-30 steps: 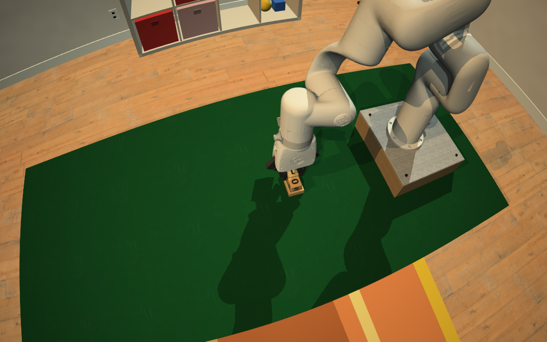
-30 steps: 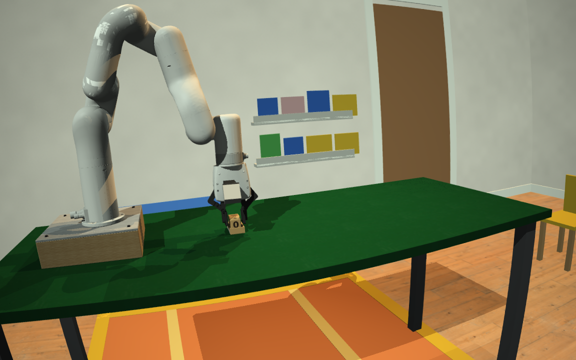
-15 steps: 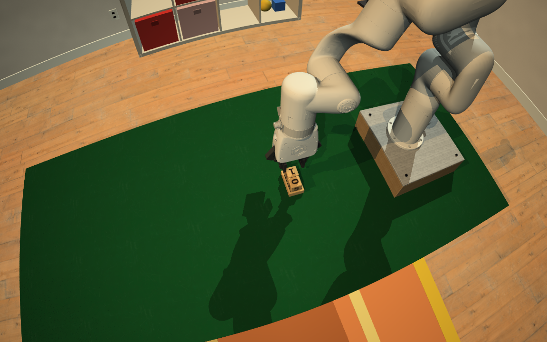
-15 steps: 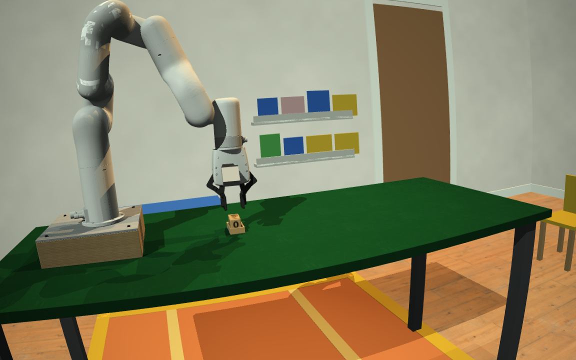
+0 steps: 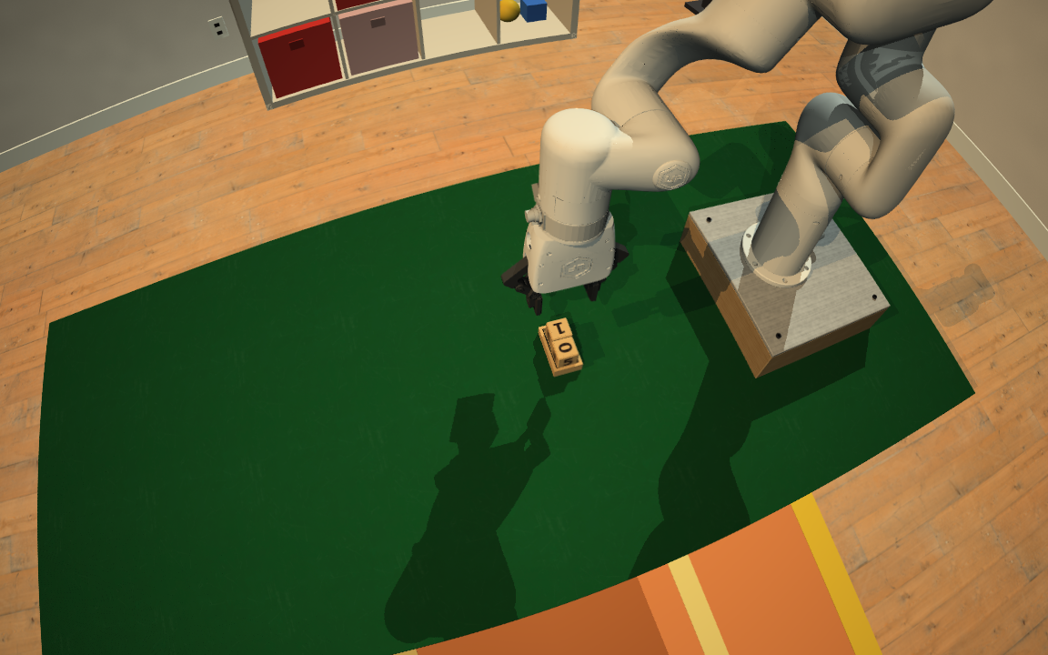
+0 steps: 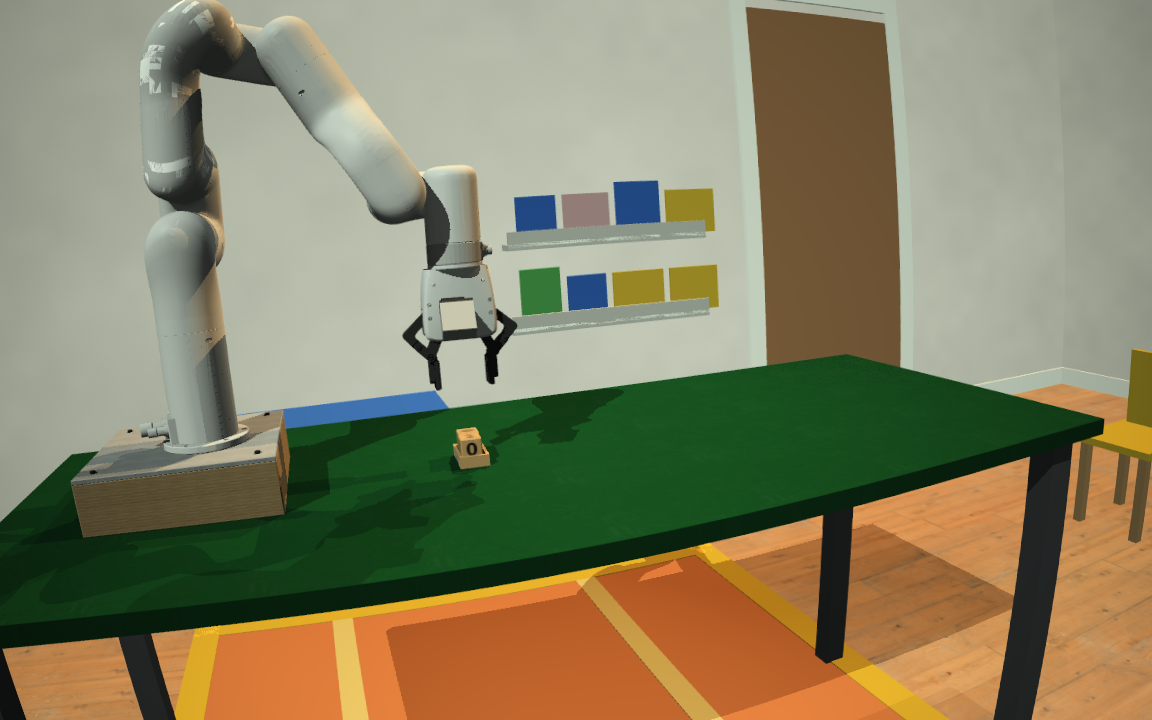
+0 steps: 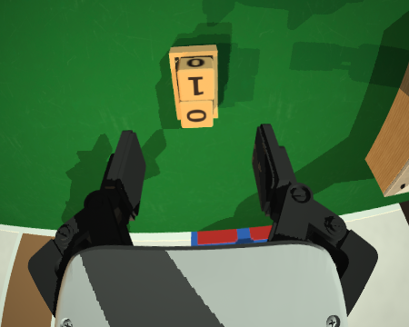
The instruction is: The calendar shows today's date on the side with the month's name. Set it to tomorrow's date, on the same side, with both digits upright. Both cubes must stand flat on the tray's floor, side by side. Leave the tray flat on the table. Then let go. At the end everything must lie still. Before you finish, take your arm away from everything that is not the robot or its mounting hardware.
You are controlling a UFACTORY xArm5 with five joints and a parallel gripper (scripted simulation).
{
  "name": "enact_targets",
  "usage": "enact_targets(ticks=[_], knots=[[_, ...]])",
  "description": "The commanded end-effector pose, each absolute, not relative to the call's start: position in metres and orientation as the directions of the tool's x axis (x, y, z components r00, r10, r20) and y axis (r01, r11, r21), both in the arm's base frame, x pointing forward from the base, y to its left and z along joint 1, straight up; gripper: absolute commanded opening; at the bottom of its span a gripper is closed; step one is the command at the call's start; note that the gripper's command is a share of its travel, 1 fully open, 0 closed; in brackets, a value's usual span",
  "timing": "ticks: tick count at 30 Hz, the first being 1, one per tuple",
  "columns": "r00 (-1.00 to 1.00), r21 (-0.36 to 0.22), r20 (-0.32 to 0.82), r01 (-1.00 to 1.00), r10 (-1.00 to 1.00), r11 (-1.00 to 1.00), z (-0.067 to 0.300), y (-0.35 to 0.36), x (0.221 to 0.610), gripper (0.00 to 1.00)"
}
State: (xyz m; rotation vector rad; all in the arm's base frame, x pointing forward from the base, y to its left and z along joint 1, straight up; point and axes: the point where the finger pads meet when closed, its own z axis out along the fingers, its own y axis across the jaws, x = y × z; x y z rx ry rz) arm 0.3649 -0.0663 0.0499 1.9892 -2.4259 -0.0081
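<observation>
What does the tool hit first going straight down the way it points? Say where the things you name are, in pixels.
Probably the cubes (image 5: 559, 327) (image 6: 470, 447) (image 7: 195, 86) in the tray (image 5: 568, 371) (image 6: 473, 462) (image 7: 194, 49), between the open fingers; depth makes exact alignment unclear.

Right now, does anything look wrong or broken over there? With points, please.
Nothing plainly stands out: I see no damage on the numbered cubes (image 5: 559, 328) (image 7: 196, 86), which are in their tray (image 5: 567, 370) (image 6: 473, 462) (image 7: 194, 49). Whether both sit fully flat, I can't tell.
</observation>
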Motion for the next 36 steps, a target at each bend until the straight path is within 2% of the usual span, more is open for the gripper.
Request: enact_targets(ticks=[1, 21, 27, 36], knots=[[-0.196, 0.004, 0.000, -0.981, -0.981, 0.196, 0.053, -0.067, 0.366, 1.00], [-0.196, 0.004, 0.000, -0.981, -0.981, 0.196, 0.055, -0.067, 0.366, 1.00], [-0.196, 0.004, 0.000, -0.981, -0.981, 0.196, 0.064, -0.067, 0.366, 1.00], [-0.196, 0.004, 0.000, -0.981, -0.981, 0.196, 0.099, -0.067, 0.366, 1.00]])
